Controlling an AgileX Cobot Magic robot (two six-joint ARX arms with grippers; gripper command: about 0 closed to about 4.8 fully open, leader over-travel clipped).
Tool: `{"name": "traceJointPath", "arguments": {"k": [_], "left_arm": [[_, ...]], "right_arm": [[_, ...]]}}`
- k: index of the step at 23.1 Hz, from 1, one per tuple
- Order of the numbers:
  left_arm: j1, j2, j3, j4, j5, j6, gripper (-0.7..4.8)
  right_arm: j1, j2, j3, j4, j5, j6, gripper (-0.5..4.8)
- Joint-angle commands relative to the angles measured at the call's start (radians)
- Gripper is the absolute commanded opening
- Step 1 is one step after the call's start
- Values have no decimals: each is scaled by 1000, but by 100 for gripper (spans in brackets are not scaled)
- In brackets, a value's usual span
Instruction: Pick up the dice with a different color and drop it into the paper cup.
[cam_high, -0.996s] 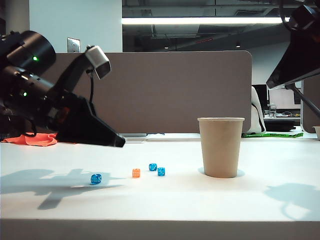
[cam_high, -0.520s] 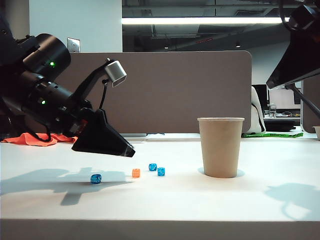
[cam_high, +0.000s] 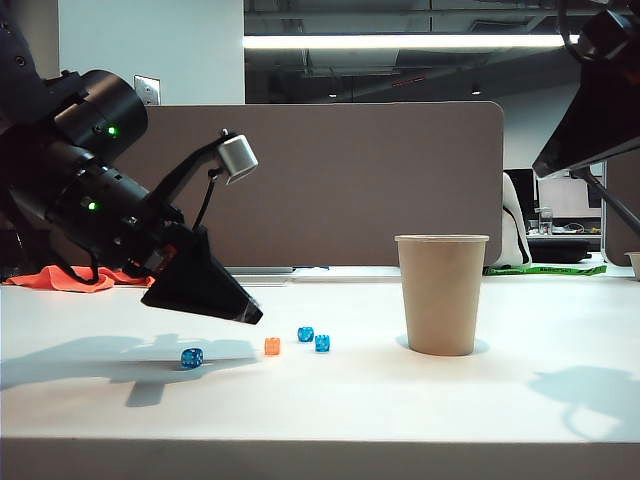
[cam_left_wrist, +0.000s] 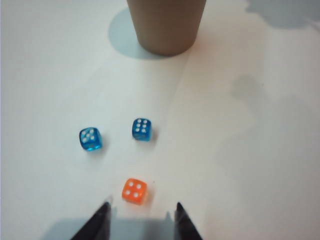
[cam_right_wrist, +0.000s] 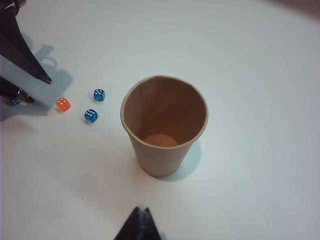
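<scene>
Table (cam_high: 330, 410), white and matte, carries every object. At far left of the exterior view the left gripper (cam_high: 250, 314) slants downward on its black arm, its tip above the surface and just left of the dice group. The left wrist view adds what that side view hides: the two dark fingertips (cam_left_wrist: 102, 212) stand apart, released and empty, with the orange die (cam_left_wrist: 134, 190) just ahead of the gap and four pale pips on its top face.

Moving right in the exterior view, one blue die (cam_high: 191, 357) lies beneath the left arm, partly in its shadow. Next comes the orange die (cam_high: 272, 346), resting on the table and apart from everything else. Two more blue dice (cam_high: 306, 334) (cam_high: 322, 343) sit close together just beyond it. The left wrist view shows only these two blue dice; the third falls outside it.

The paper cup (cam_high: 441, 294) stands upright, well to the right of the dice. Only the right wrist view looks into it, showing the cup (cam_right_wrist: 165, 125) with a bare bottom.

The right gripper (cam_right_wrist: 139, 215) hangs high above the cup side of the table, its tips drawn together and clenched on nothing. The exterior view shows only a black part of that arm at upper right.
</scene>
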Motion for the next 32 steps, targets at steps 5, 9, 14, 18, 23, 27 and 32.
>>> {"name": "traceJointPath", "arguments": {"k": [5, 9, 14, 18, 23, 27, 32], "left_arm": [[-4, 2, 20, -31, -13, -3, 162], [-12, 23, 70, -89, -24, -3, 162], [-37, 32, 100, -147, -27, -2, 162], [-37, 33, 100, -185, -34, 9, 163], [-37, 33, 100, -184, -52, 9, 163], [-37, 33, 100, -175, -51, 9, 163], [-37, 45, 105, -174, -30, 8, 163]], "right_arm": [[0, -1, 5, 13, -1, 3, -1], [0, -1, 5, 13, -1, 5, -1], [0, -1, 5, 13, -1, 5, -1], [0, 3, 5, 12, -1, 5, -1], [0, 3, 5, 13, -1, 5, -1], [0, 3, 5, 13, -2, 5, -1], [0, 3, 5, 13, -1, 5, -1]]}}
